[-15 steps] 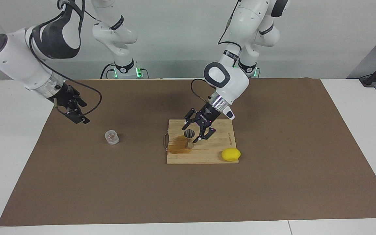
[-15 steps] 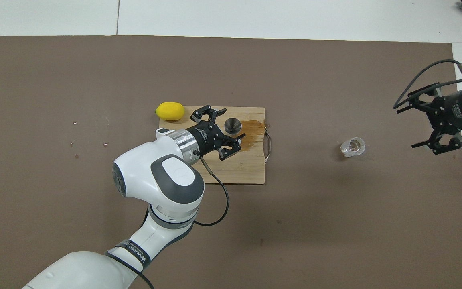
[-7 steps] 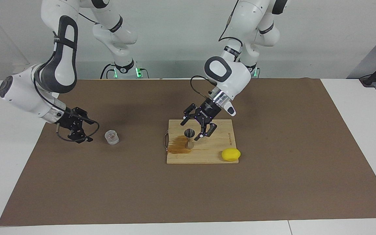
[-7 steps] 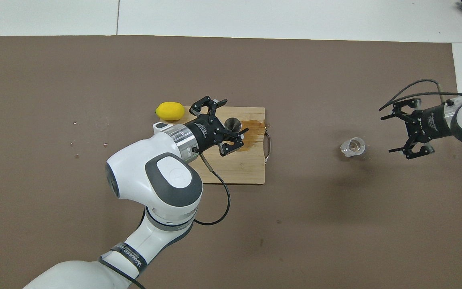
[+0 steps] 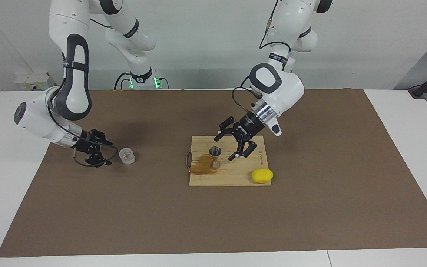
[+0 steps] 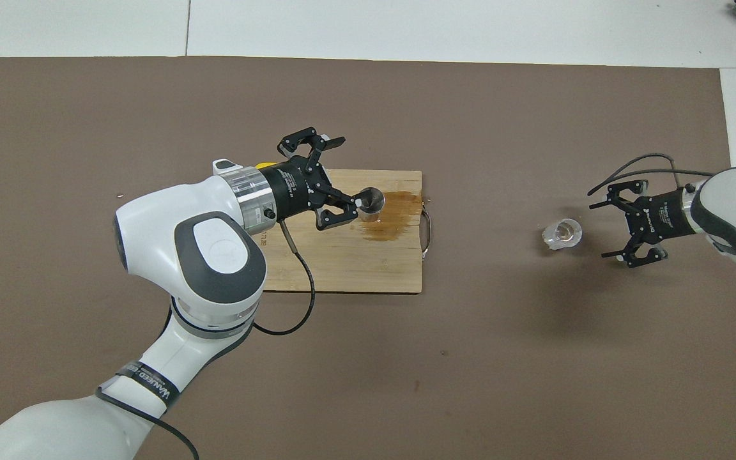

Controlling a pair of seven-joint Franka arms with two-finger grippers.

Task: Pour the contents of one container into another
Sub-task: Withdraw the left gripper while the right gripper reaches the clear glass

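Facing view: the clear cup [image 5: 126, 155] stands upright on the brown mat [image 5: 310, 207], toward the right arm's end of the tabletop and well apart from the cutting board [image 5: 248, 174]. The right gripper [image 5: 102, 152] is low over the mat, just beside the cup; its jaws are spread wide, hold nothing, and do not touch the cup.

The silver jigger [image 5: 215, 157] stands upright on the cutting board, near the board's handle edge. A brown liquid stain [image 5: 201, 167] lies on the board at the jigger's base. A lemon [image 5: 262, 175] rests at the board's corner toward the left arm's end of the tabletop.

The left gripper [image 5: 235, 144] hangs over the board beside the jigger. Its jaws are fully spread and empty.

Overhead view: the cup [image 6: 563, 233] sits just ahead of the right gripper [image 6: 617, 230], in line with the open fingers.

Step in hand, as judged: approach to grasp. Neither container is held, and no pour is under way.

Next move, as judged:
1. Advance the right gripper until its 2 fingers straddle the cup wall, then close.
2. Leave the jigger standing on the board and move the left gripper away from it.
3. Keep the cup level during transport; the jigger mouth is narrow, so alignment must be exact.
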